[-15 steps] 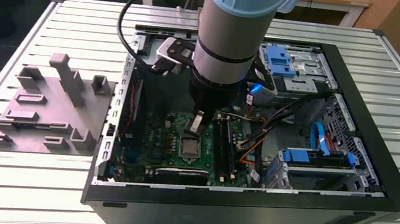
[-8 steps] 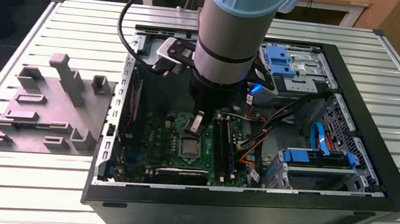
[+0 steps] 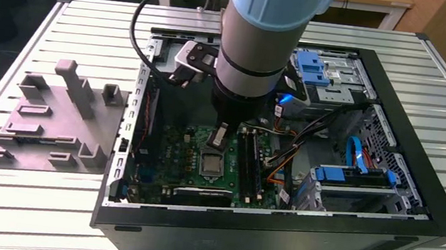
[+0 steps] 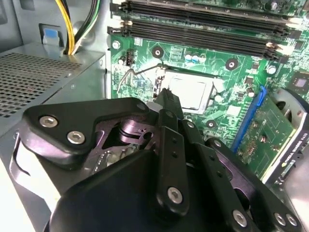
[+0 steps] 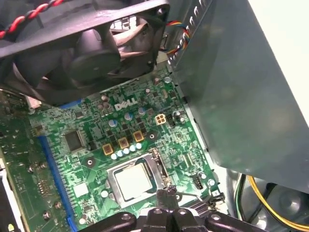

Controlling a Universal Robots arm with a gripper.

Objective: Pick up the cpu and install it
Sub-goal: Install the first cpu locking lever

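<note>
Green circuit board [image 3: 202, 154] lies inside the open computer case [image 3: 383, 200] on the slatted counter [image 3: 55, 200]; the tool [image 3: 218, 138] hangs just above the board's socket [image 3: 211, 163]. In the second wrist view the chip [image 4: 188, 92] sits in the socket, beyond the fingertips [image 4: 168, 99]. In the first wrist view the chip [image 5: 131, 182] lies seated, tool [image 5: 166, 194] beside it, released.
</note>
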